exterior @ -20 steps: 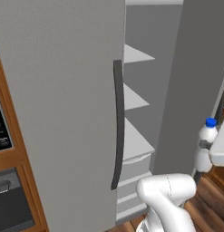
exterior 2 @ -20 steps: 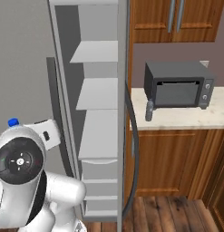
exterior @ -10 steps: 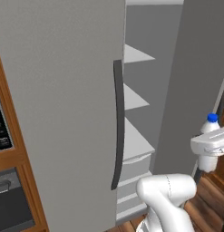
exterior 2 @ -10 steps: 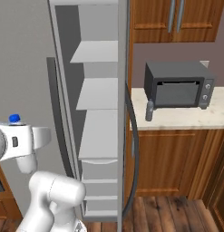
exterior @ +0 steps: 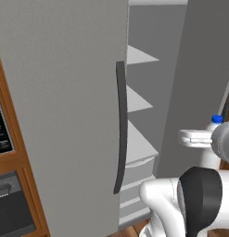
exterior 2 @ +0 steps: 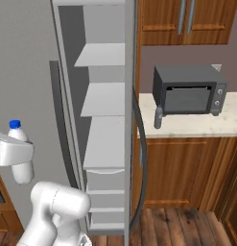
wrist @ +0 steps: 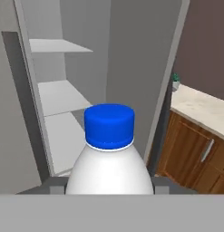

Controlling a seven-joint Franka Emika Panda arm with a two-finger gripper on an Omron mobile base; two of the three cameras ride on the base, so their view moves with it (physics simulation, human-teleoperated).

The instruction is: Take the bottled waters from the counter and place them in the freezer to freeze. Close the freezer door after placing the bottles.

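Observation:
My gripper (exterior 2: 17, 153) is shut on the whitish bottled water (exterior 2: 21, 163), held upright by its body with the blue cap (exterior 2: 14, 124) on top. It hangs in the air left of the open freezer (exterior 2: 105, 96), apart from the shelves. In the left base view the gripper (exterior: 204, 138) and bottle cap (exterior: 217, 119) sit at the right, in front of the open freezer door (exterior: 204, 69). The hand view has the bottle (wrist: 109, 172) close up, facing the freezer shelves (wrist: 59, 95). A darker bottled water (exterior 2: 158, 117) stands on the counter (exterior 2: 201, 125) by the microwave.
The freezer door (exterior 2: 131, 120) stands open, edge-on, with its dark handle (exterior 2: 143, 158) toward the counter. The closed fridge door (exterior: 60, 92) with its long handle (exterior: 119, 129) is on the left. A dark grey microwave (exterior 2: 187, 91) sits on the counter under wooden cabinets.
The arm's elbow has swung toward the left base camera and the hand has turned level. The held bottle stayed nearly in place, rising slightly.

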